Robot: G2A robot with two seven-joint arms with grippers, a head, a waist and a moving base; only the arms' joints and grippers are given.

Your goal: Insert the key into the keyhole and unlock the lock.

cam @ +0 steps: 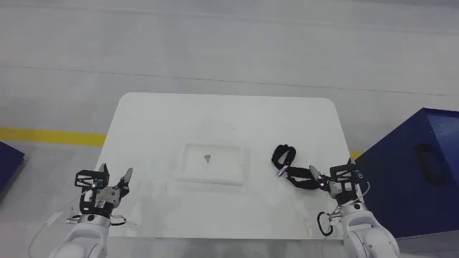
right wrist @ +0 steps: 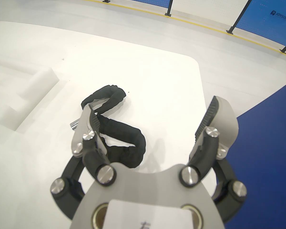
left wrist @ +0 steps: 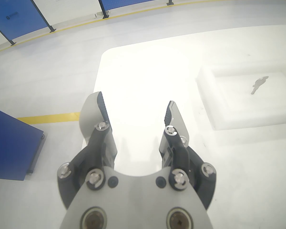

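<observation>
Table: a white top (cam: 215, 115) with rounded corners, matt and bare-looking around the things on it.
Room: a pale grey floor (cam: 229, 36) crossed by yellow lines (cam: 50, 136); blue and white partition panels (left wrist: 62, 1) stand on black posts along the far side; a dark blue box (cam: 423, 172) stands off the table's right edge.
Tray: a shallow white foam tray (cam: 188, 175) lies near the middle of the table, toward the near edge.
Key: a small grey key (cam: 207, 158) lies flat inside the tray, by itself, touching neither claw.
Lock: a black sleeved cable lock (cam: 287, 159) lies coiled on the table to the right of the tray, apart from it.
Metal end: a short silver end (right wrist: 74, 125) pokes out of the coil on the tray's side; it is probably the barrel, though no keyhole can be made out.
Left claw: the left claw (left wrist: 135, 98) hangs over the near left corner of the table, jaws part open with nothing between them; the key is well apart from it, off to its right.
Right claw: the right claw (right wrist: 152, 102) hangs well above the table, at the lock's right end, jaws wide and gripping nothing; the metal end is well apart from both fingers, off to the left, and the black loop lies on the table well below the jaws.
</observation>
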